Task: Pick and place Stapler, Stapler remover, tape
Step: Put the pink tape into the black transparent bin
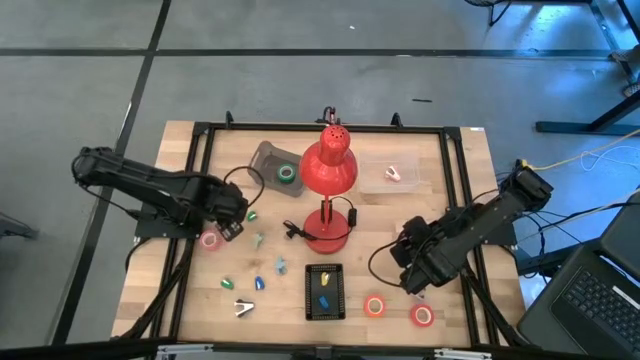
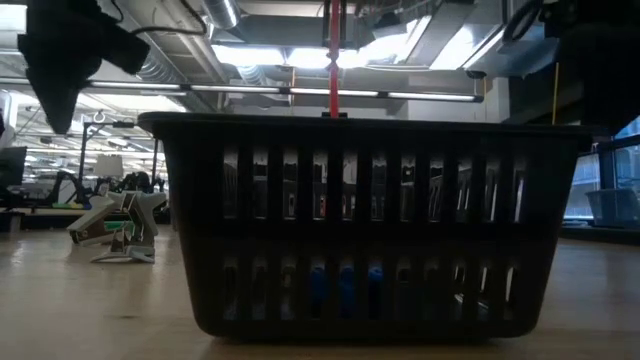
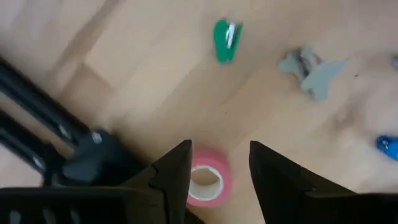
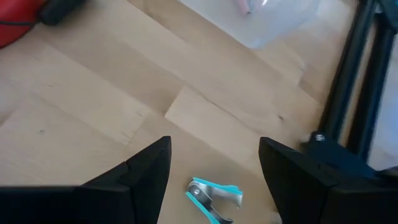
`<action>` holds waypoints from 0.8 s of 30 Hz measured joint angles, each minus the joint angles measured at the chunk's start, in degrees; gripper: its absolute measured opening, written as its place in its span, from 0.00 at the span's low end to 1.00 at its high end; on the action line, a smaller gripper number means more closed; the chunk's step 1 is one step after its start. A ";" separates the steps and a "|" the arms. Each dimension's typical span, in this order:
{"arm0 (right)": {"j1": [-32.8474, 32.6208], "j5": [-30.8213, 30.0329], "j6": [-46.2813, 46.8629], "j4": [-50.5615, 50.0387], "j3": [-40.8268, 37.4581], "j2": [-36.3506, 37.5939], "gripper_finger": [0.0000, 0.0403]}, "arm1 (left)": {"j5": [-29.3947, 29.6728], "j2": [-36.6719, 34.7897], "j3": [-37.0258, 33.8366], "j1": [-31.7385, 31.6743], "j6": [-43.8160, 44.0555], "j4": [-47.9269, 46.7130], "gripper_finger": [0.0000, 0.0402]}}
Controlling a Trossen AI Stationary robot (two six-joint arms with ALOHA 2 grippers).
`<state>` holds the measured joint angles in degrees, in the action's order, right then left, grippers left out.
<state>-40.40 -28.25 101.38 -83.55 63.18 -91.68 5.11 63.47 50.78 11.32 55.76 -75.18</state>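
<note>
— What do we have on the left side?

— Our left gripper (image 3: pixel 214 171) hangs over the pink tape roll (image 3: pixel 207 178) near the table's left edge. Its fingers are partly open, the roll sits on the wood between them, and nothing is gripped. Beyond it we see a green stapler (image 3: pixel 226 40) and a grey staple remover (image 3: pixel 311 70).

— And the right?

— Our right gripper (image 4: pixel 214 171) is also partly open and empty, well above the table right of the red lamp (image 1: pixel 328 170). A blue staple remover (image 4: pixel 214 195) lies on the wood between its fingers.

— Where are the other pieces?

— From above, we see two more tape rolls, an orange one (image 1: pixel 375 306) and a red one (image 1: pixel 422 316), at the front right, and a green roll (image 1: pixel 287 173) in the grey tray (image 1: pixel 266 156) behind. The black basket (image 1: pixel 324 292) at the front holds small blue and yellow items.
</note>
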 joint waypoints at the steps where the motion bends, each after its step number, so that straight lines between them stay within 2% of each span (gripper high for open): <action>1: 0.00 -0.04 0.00 0.50 -0.42 0.00 0.61 | -0.33 0.99 0.00 0.30 -0.84 -0.25 0.37; 7: 0.00 -0.04 -0.03 1.95 -1.75 0.00 0.61 | 0.35 7.44 0.00 3.49 -20.21 -0.46 0.34; 11: -0.01 -0.02 -0.26 2.52 -1.73 0.00 0.61 | 0.19 11.55 -0.02 4.01 -28.01 -5.03 0.34; 15: 0.00 -0.02 -0.44 4.20 -1.73 0.00 0.61 | -3.89 13.78 -0.64 3.95 -28.91 -12.34 0.32; 20: 0.00 -0.07 -1.33 5.25 -1.73 0.00 0.61 | -9.91 12.57 -5.77 4.08 -28.86 -7.68 0.30; 24: 0.00 -0.22 -1.33 5.84 -1.73 0.00 0.61 | -9.09 11.96 -5.54 4.06 -27.86 -6.48 0.28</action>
<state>-40.40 -28.47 100.05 -77.71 61.45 -91.68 -3.99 75.43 45.25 15.38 27.90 -81.65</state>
